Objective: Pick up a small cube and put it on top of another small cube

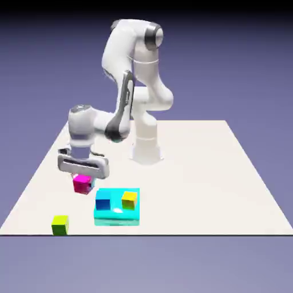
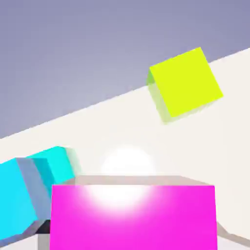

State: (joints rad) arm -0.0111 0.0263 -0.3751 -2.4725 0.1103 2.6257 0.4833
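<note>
From here I see the white arm (image 1: 131, 74) bent over toward the exterior view's left, and the magenta-pink cube (image 1: 83, 183) sits right at the bottom of its hand. In the hand view the cube fills the space between the fingers (image 2: 133, 239), large and close, with a bit of a dark and grey tip showing against its left side; the right tip is too hidden to make out. So the fingers are closed on the cube, gripping it by two opposite sides. The cube hangs below the hand, near the blue and cyan things, over the exterior view's left part of the bench (image 1: 194, 171); I can't tell how far above the bench it is.

As for how it points, its near face looks squared up to the fingers in the hand view, its far edge running straight across from one side to the other. From outside it appears slightly turned and a little tilted. Being a cube, it has no long axis.

Toward the exterior view's middle lies a cyan block (image 1: 117, 216), with a dark blue cube (image 1: 103, 201) and a yellow cube (image 1: 129, 200) showing on it, blue to the left and yellow to the right, apart. The yellow-green cube (image 1: 60, 225) rests by the bench's near edge.
</note>
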